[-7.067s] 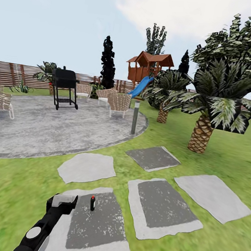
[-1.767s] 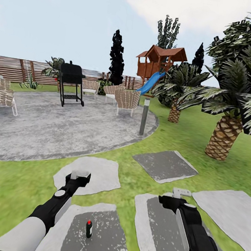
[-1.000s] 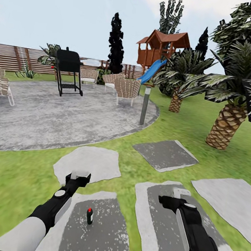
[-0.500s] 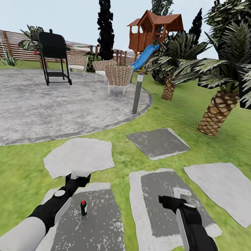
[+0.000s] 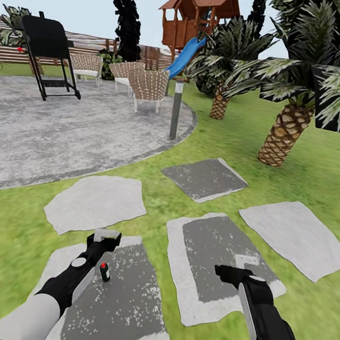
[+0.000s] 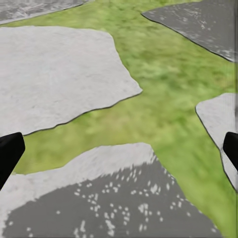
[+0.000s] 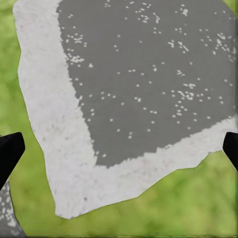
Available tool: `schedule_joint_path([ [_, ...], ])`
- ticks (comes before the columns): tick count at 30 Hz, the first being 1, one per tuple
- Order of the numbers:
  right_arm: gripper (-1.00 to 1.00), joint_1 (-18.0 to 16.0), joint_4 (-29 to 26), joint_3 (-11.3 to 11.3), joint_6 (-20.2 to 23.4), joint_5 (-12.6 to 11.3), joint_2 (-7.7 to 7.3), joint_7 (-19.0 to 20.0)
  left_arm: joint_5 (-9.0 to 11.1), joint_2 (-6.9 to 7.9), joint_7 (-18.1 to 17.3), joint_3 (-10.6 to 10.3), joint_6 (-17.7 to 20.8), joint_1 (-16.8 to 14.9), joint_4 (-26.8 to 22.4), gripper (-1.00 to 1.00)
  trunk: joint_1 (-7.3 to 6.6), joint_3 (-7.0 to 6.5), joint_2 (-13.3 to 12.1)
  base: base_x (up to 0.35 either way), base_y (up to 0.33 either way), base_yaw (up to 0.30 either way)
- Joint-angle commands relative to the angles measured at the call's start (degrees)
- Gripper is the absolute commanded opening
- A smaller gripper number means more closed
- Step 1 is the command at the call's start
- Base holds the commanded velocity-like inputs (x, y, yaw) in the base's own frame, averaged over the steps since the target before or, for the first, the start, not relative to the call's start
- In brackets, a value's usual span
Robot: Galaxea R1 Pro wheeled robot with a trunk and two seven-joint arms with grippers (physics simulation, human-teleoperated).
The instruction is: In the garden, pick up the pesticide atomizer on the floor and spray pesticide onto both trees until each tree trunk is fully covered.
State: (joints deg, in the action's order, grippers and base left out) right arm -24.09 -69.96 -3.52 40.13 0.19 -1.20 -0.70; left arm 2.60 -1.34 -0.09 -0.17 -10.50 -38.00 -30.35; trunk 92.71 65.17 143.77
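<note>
Head view, near to far. Pesticide atomizer (image 5: 104,272), black with a red tip, stands upright on a grey stepping stone (image 5: 119,313) at lower left, just beside the left gripper (image 5: 105,235). Left gripper: fingers spread wide apart. Right gripper (image 5: 239,264), lower right, above another stone (image 5: 180,257): fingers also apart. Mid-frame: grass (image 5: 2,223), bollard lamp (image 5: 176,109), paved patio (image 5: 62,129). Upper frame: palms (image 5: 281,136), black grill (image 5: 45,41), playhouse with a blue slide (image 5: 192,22).
</note>
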Motion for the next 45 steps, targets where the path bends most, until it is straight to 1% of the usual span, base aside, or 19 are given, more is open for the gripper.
schedule_joint_path([
  [1,1.00,-0.01,0.00,0.00,0.01,0.03,-0.01,0.00,0.01,0.01,0.00,0.00,-0.59,0.01,0.01,1.00,0.02,0.31,0.02,0.000,0.000,-0.144],
  [7,1.00,-0.01,0.00,0.00,-0.04,0.07,0.00,0.00,0.03,0.05,0.00,0.05,-1.56,0.03,0.04,1.00,0.18,2.04,0.10,0.000,0.000,-0.088],
  [11,1.00,0.01,0.00,0.00,-0.05,0.07,-0.03,0.00,0.09,0.93,0.00,0.14,-1.62,0.03,0.03,1.00,0.28,3.00,0.15,0.000,0.000,-0.012],
  [12,1.00,0.00,0.00,0.00,-0.05,0.07,0.00,0.00,0.11,1.12,0.00,0.16,-1.62,0.03,0.03,1.00,0.31,3.26,0.17,0.000,0.000,0.084],
  [19,1.00,0.00,0.00,0.00,-0.05,0.07,0.01,0.00,0.12,1.24,0.00,0.17,-1.63,0.03,0.03,1.00,0.49,5.18,0.26,0.000,0.000,0.159],
  [23,1.00,0.01,0.00,0.00,-0.05,0.07,0.01,0.00,0.12,1.25,0.00,0.17,-1.63,0.03,0.03,1.00,0.49,5.24,0.26,0.000,0.000,0.052],
  [31,1.00,0.01,0.00,0.00,-0.03,0.07,0.01,0.00,0.12,1.25,0.00,0.17,-1.63,0.03,0.03,1.00,0.69,7.06,0.37,0.000,0.000,0.006],
  [41,1.00,0.00,0.00,0.00,-0.05,0.07,0.02,0.00,0.12,1.25,0.00,0.17,-1.63,0.03,0.03,1.00,0.95,9.85,0.50,0.000,0.000,0.000],
  [45,1.00,0.01,0.00,0.00,-0.05,0.07,0.03,0.00,0.12,1.25,0.01,0.16,-1.63,0.03,0.03,1.00,0.95,9.90,0.50,0.000,0.000,0.000],
])
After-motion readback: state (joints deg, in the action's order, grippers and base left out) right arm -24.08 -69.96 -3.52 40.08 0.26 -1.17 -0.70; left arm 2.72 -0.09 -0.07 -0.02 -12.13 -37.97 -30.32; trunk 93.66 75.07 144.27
